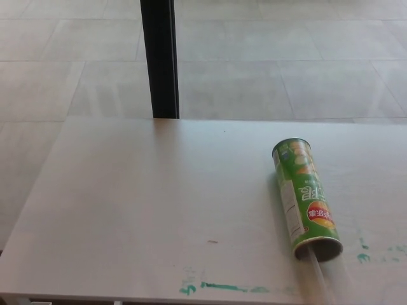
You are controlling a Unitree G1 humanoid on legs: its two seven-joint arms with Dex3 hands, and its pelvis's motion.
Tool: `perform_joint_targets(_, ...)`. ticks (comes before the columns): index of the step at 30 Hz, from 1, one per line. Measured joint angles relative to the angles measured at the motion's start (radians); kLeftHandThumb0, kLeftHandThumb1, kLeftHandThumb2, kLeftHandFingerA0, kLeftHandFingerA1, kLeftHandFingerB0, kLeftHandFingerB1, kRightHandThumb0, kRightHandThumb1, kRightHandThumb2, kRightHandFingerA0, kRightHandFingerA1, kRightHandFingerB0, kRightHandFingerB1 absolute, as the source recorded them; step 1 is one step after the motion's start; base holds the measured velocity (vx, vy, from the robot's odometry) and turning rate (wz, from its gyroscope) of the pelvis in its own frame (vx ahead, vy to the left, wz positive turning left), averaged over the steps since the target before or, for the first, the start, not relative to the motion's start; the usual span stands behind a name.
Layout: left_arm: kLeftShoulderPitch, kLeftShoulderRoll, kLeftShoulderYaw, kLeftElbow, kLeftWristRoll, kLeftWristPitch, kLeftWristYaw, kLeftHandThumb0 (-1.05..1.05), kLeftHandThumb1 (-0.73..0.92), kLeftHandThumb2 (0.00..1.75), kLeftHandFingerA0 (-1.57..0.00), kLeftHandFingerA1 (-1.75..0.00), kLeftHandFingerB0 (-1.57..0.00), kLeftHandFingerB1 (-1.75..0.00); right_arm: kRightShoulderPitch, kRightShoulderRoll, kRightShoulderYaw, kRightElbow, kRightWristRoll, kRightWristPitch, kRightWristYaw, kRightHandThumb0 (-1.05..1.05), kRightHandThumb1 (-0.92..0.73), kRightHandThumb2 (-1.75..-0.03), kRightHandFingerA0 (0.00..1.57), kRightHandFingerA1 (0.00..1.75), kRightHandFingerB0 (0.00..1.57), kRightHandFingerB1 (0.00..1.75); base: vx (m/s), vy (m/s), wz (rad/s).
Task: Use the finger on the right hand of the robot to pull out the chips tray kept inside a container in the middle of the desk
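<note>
Neither of our hands shows in the head view, so we cannot tell whether their fingers are spread or closed; the lower right corner, nearest the can's mouth, holds only tabletop.

Our landmark is the green chips can (306, 197), lying on its side on the pale desk (146, 210), right of the desk's middle. Its closed end points away from us toward the far edge, and its open mouth (318, 249) faces the near edge, turned slightly to our right. A thin, pale, translucent strip, the tray (316, 272), sticks out of the mouth and runs along the desk toward the near edge; how far it reaches we cannot make out, since it fades against the surface near the bottom of the picture.

To the can's left, the desk is bare all the way to its left edge, except for a tiny dark speck (212, 241) well apart from the can. Near the front edge, left of the can's mouth, a smeared green mark (219, 287) runs along the desk. More green smudges (364, 255) lie just right of the mouth. Beyond the can, the desk's far edge meets a tiled floor (286, 63), and a black post (159, 58) rises from behind that edge, well left of the can.
</note>
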Motion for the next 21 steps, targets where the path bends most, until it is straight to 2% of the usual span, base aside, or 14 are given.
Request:
perform_joint_targets(1, 0.000, 0.000, 0.000, 0.001, 0.000, 0.000, 0.000, -0.26, 0.65, 0.64, -0.58, -0.72, -0.52, -0.61, 0.001, 0.000, -0.001, -0.002, 0.000, 0.001, 0.001, -0.40, -0.59, -0.59, 0.84, 1.26, 0.28, 0.31, 0.00, 0.000, 0.00)
perform_joint_targets(2, -0.001, 0.000, 0.000, 0.004, 0.000, -0.001, 0.000, -0.26, 0.65, 0.64, -0.58, -0.72, -0.53, -0.61, 0.002, 0.002, -0.006, -0.009, 0.001, 0.004, 0.003, -0.38, -0.56, -0.61, 0.81, 1.20, 0.05, 0.20, 0.00, 0.000, 0.00)
perform_joint_targets(3, -0.003, 0.001, -0.001, 0.010, 0.000, -0.001, 0.000, -0.26, 0.65, 0.64, -0.58, -0.72, -0.53, -0.61, 0.001, 0.006, -0.011, -0.017, 0.001, 0.009, 0.004, -0.38, -0.56, -0.61, 0.81, 1.20, 0.05, 0.20, 0.00, 0.000, 0.00)
perform_joint_targets(4, -0.005, 0.001, -0.002, 0.017, 0.000, -0.001, 0.000, -0.24, 0.65, 0.64, -0.59, -0.73, -0.52, -0.61, 0.001, 0.009, -0.019, -0.029, 0.001, 0.015, 0.004, -0.48, -0.48, -0.78, 0.81, 1.08, 0.00, 0.10, 0.00, 0.000, 0.00)
perform_joint_targets(5, -0.004, 0.001, -0.002, 0.017, 0.000, -0.001, 0.000, -0.25, 0.66, 0.63, -0.58, -0.72, -0.53, -0.61, 0.000, 0.012, -0.024, -0.034, -0.001, 0.019, 0.004, -0.38, -0.54, -0.56, 0.83, 1.17, 0.00, 0.00, 0.00, 0.000, 0.00)
perform_joint_targets(6, -0.003, 0.001, -0.004, 0.017, 0.000, -0.001, 0.000, -0.25, 0.66, 0.63, -0.58, -0.72, -0.53, -0.61, -0.005, 0.021, -0.034, -0.042, -0.003, 0.027, 0.003, -0.38, -0.54, -0.56, 0.84, 1.18, 0.00, 0.00, 0.00, 0.000, 0.00)
perform_joint_targets(7, -0.001, 0.001, -0.005, 0.016, 0.000, -0.001, 0.000, -0.25, 0.67, 0.62, -0.59, -0.71, -0.53, -0.60, -0.012, 0.035, -0.043, -0.050, -0.004, 0.033, 0.000, -0.39, -0.46, -0.68, 0.87, 1.15, 0.00, 0.00, 0.00, 0.000, 0.00)
perform_joint_targets(8, -0.001, 0.001, -0.008, 0.017, 0.001, -0.001, 0.000, -0.24, 0.65, 0.63, -0.59, -0.74, -0.52, -0.61, -0.020, 0.050, -0.054, -0.061, -0.003, 0.041, -0.002, -0.36, -0.52, -0.56, 0.85, 1.17, 0.00, 0.00, 0.00, 0.000, 0.00)
perform_joint_targets(14, -0.004, 0.001, -0.012, 0.033, 0.000, -0.003, 0.000, -0.25, 0.66, 0.62, -0.61, -0.73, -0.53, -0.60, -0.055, 0.105, -0.134, -0.094, 0.016, 0.054, -0.020, -0.37, -0.51, -0.56, 0.86, 1.22, 0.00, 0.00, 0.00, 0.000, 0.00)
perform_joint_targets(15, -0.003, 0.001, -0.013, 0.033, 0.000, -0.003, 0.000, -0.24, 0.66, 0.62, -0.61, -0.74, -0.53, -0.60, -0.055, 0.110, -0.152, -0.104, 0.023, 0.054, -0.021, -0.39, -0.45, -0.67, 0.89, 1.20, 0.00, 0.00, 0.00, 0.000, 0.00)
perform_joint_targets(16, -0.003, 0.001, -0.013, 0.033, 0.001, -0.003, 0.001, -0.25, 0.66, 0.61, -0.60, -0.73, -0.52, -0.59, -0.054, 0.111, -0.167, -0.112, 0.031, 0.055, -0.020, -0.36, -0.51, -0.55, 0.84, 1.23, 0.00, 0.00, 0.00, 0.000, 0.00)
perform_joint_targets(18, -0.003, 0.001, -0.014, 0.034, 0.001, -0.003, 0.001, -0.24, 0.65, 0.62, -0.61, -0.73, -0.51, -0.59, -0.050, 0.112, -0.197, -0.131, 0.048, 0.058, -0.019, -0.36, -0.50, -0.55, 0.86, 1.24, 0.00, 0.00, 0.00, 0.000, 0.00)
perform_joint_targets(19, -0.004, 0.002, -0.015, 0.034, 0.001, -0.003, 0.001, -0.24, 0.66, 0.62, -0.60, -0.72, -0.51, -0.59, -0.046, 0.112, -0.207, -0.137, 0.054, 0.059, -0.018, -0.38, -0.44, -0.66, 0.90, 1.18, 0.00, 0.00, 0.00, 0.000, 0.00)
perform_joint_targets(21, -0.005, 0.002, -0.019, 0.034, 0.001, -0.003, 0.001, -0.22, 0.65, 0.63, -0.60, -0.74, -0.49, -0.60, -0.020, 0.112, -0.245, -0.155, 0.075, 0.061, -0.010, -0.34, -0.50, -0.55, 0.86, 1.20, 0.00, 0.00, 0.00, 0.000, 0.00)
